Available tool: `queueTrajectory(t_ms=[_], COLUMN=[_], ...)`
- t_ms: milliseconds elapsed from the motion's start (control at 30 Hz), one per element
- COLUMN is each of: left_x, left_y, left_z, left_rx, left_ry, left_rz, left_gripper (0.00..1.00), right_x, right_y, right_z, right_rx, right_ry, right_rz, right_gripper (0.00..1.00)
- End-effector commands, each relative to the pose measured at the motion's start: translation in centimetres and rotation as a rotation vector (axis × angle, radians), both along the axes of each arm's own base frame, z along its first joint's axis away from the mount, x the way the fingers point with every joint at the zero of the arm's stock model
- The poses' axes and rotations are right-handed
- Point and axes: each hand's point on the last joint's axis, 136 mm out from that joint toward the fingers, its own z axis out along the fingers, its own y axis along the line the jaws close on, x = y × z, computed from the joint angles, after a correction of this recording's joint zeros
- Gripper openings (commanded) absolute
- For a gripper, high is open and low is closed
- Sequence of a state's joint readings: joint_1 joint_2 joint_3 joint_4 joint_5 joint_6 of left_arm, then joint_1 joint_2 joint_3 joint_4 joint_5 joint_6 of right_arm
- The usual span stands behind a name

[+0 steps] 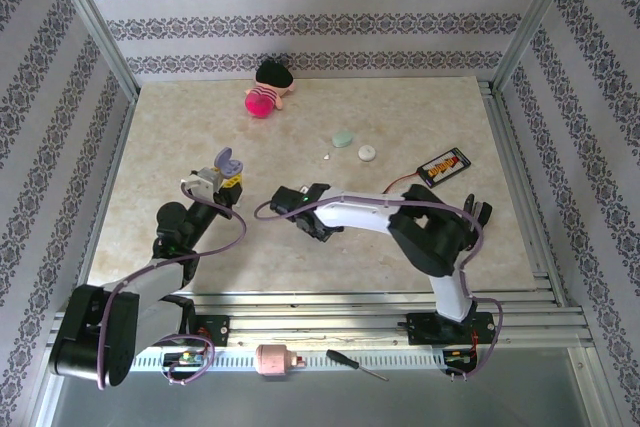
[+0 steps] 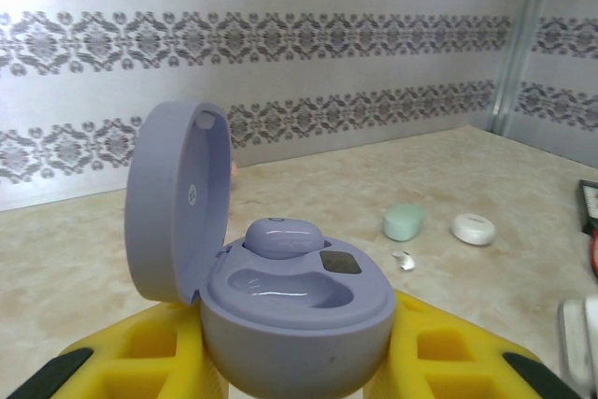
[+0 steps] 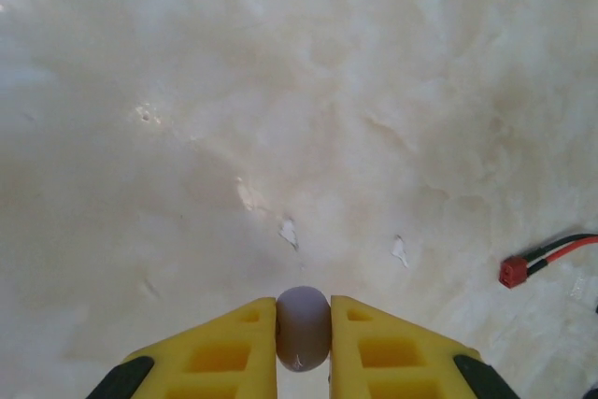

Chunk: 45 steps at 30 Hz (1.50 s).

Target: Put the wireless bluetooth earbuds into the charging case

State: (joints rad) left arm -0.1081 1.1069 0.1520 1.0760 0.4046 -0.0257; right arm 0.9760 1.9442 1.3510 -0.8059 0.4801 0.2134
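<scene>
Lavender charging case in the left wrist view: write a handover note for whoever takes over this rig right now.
Left gripper: shut on the open lavender plastic charging case, lid up.
Right gripper: shut on a small glossy lavender earbud.
Done: one matching lavender earbud sits in the case; the slot beside it is vacant.
Left: carry the held bud to that slot and seat it.
A tiny whitish chipped patch in the table top shows by the mint oval case and the white oval case.
</scene>
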Motion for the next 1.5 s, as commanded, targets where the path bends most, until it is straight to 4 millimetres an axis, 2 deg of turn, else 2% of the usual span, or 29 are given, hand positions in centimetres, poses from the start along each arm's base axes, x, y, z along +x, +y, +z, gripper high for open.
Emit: queueTrajectory(t_ms=[0,233,400,533,633,767,1000,1467], left_x=[-0.8,-2.1,-2.8,-3.2,-3.4,-3.8,-4.5,-4.7], left_y=[-1.4,-3.8,-5.6,-6.7,-7.5,-8.6,-10.3,-10.7], left_z=[2.0,2.8,3.1,3.3,3.3,3.5,3.6,4.4], left_rx=[0.009,0.011,0.021,0.024,0.025,0.029,0.033,0.02], left_ry=[-0.105,-0.189,-0.209,-0.216,-0.217,-0.224,-0.236,-0.253], left_rz=[-0.105,-0.251,-0.34,-0.398,-0.427,-0.471,-0.53,-0.53], left_gripper=[0.23,0.23,0.23,0.22,0.22,0.22,0.22,0.23], right_x=[-0.2,-1.7,-2.9,-3.5,-3.4,-3.0,-2.4,-1.6], right_y=[1.8,6.0,8.2,9.6,10.3,11.2,12.6,13.2], right_z=[4.2,13.1,18.8,22.2,23.9,24.5,24.2,21.8], right_rx=[0.274,0.92,1.26,1.399,1.427,1.417,1.383,1.34], right_ry=[0.005,0.157,0.268,0.314,0.292,0.27,0.261,0.284], right_rz=[-0.045,-0.019,0.065,0.15,0.205,0.24,0.265,0.231], right_gripper=[0.15,0.14,0.14,0.15,0.15,0.15,0.16,0.15])
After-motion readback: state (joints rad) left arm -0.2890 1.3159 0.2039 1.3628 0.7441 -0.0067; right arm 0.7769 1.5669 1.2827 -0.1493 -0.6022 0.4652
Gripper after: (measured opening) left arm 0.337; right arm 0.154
